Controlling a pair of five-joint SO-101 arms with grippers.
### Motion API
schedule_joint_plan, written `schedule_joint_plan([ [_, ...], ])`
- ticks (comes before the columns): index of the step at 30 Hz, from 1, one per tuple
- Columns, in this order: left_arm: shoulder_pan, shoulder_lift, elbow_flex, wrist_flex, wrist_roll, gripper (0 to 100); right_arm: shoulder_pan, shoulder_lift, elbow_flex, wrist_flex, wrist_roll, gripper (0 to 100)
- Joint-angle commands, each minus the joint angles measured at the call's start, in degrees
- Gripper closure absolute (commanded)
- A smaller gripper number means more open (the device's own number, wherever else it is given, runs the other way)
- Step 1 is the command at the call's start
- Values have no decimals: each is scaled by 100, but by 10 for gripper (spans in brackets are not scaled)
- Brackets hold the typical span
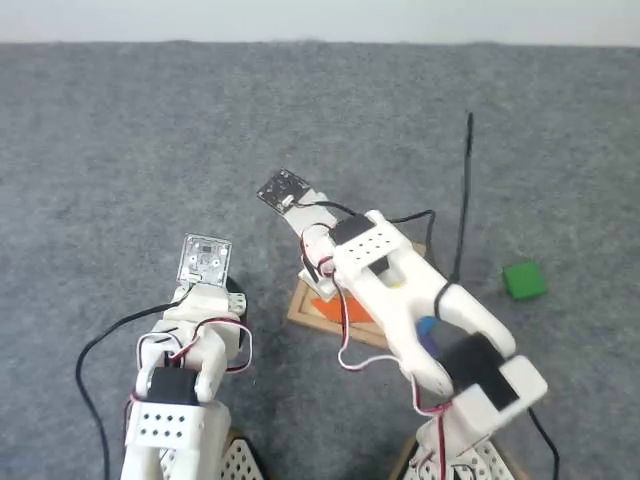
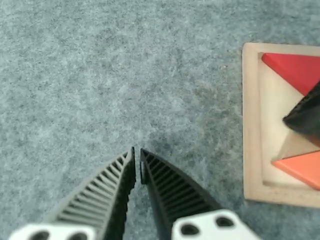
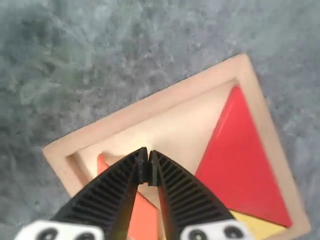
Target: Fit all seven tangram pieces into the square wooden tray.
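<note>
The square wooden tray (image 1: 300,311) lies on grey carpet in the middle of the high view, largely under the right arm. Inside it sit a red triangle (image 3: 240,160), an orange piece (image 3: 142,215) and a yellow piece (image 3: 255,226). My right gripper (image 3: 148,152) is shut just above the tray's bare floor, between the orange piece and the red triangle, with nothing seen between its fingers. My left gripper (image 2: 137,150) is shut over bare carpet beside the tray (image 2: 252,125). The left wrist view also shows the red triangle (image 2: 295,67), the orange piece (image 2: 300,170) and the other arm's black fingertip (image 2: 305,115).
A green block (image 1: 523,280) lies on the carpet to the right of the tray. A black cable (image 1: 465,190) runs up behind the right arm. A blue shape (image 1: 430,335) shows under the right arm. Open carpet stretches to the left and far side.
</note>
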Motion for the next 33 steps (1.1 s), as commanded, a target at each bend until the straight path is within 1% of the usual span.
schedule_joint_plan([
  [1,-26,-70,-48,9,26,986,13,180,-457,-110,-9,992],
  [7,-26,-70,-48,9,26,986,66,259,-290,136,0,992],
  [13,-26,-70,-48,9,26,986,136,207,-70,127,0,992],
  [26,-26,-70,-48,9,26,986,92,84,-1134,233,-44,992],
  [30,-26,-70,-48,9,26,986,127,-347,-941,426,-26,992],
  [33,-26,-70,-48,9,26,986,13,-752,-422,418,-18,992],
])
